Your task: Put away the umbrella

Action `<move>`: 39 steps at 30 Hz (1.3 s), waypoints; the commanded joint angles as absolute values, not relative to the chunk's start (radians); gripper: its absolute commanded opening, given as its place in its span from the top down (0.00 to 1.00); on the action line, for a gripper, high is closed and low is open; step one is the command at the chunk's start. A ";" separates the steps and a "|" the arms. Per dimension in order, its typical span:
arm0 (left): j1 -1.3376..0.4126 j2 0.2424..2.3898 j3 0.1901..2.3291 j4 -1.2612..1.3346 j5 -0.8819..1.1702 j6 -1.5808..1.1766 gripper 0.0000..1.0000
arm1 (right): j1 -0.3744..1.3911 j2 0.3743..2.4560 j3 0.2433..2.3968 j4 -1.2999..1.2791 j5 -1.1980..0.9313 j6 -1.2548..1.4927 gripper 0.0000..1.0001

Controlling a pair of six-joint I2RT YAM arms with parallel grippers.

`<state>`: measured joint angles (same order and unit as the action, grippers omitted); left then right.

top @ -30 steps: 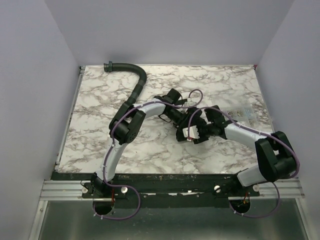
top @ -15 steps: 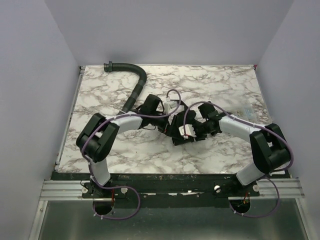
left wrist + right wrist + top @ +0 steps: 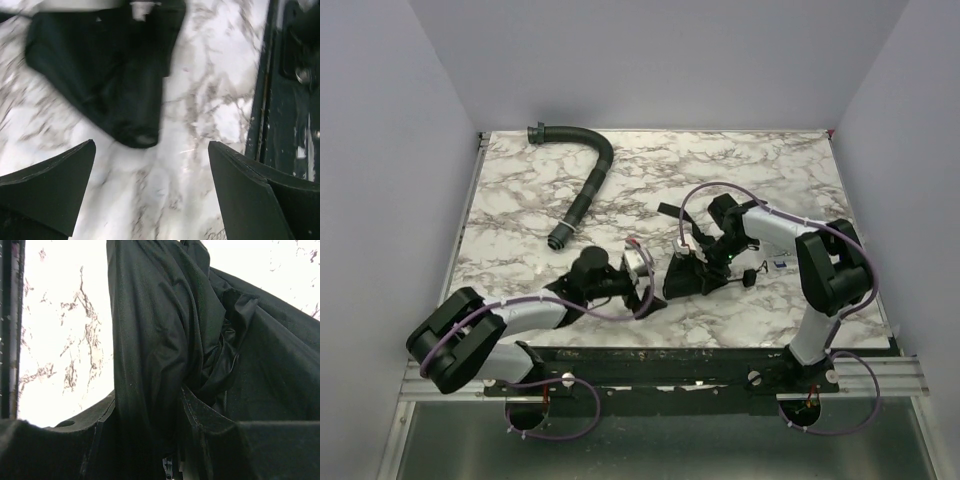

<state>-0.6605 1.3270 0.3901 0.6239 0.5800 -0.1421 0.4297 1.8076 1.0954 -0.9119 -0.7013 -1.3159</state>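
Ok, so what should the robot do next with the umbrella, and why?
Probably the left gripper should ease forward and close on the near end of the umbrella: its jaws stand wide open and empty, the dark bundle lies just ahead on the table, and the right gripper pinches the fabric.

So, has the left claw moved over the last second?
Yes. The left claw has drawn back toward the table's left side, away from the umbrella.

White arms (image 3: pixel 528 314), black joints (image 3: pixel 832 270), looping purple cables (image 3: pixel 712 186).
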 commanded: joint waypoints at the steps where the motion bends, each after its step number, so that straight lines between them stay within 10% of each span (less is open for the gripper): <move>1: -0.929 1.296 0.424 0.633 0.302 0.273 0.01 | 0.433 1.927 1.036 -1.052 -0.635 -1.182 0.78; 14: -1.122 1.661 0.672 0.490 -0.071 0.609 0.05 | 0.433 1.930 1.034 -0.987 -0.634 -1.123 0.78; 18: -1.112 1.755 0.767 0.323 -0.027 0.574 0.41 | 0.432 1.919 1.029 -0.983 -0.642 -1.118 0.75; 21: -1.089 1.787 0.814 0.201 0.059 0.482 0.68 | 0.416 1.899 1.042 -0.988 -0.668 -1.116 0.64; 29: -0.971 1.894 0.857 -0.020 0.399 0.253 0.83 | 0.185 1.755 1.255 -1.118 -0.788 -1.204 0.01; 39: -0.851 2.170 1.151 -0.423 0.633 0.084 0.82 | 0.006 1.439 1.223 -0.916 -0.807 -1.244 0.00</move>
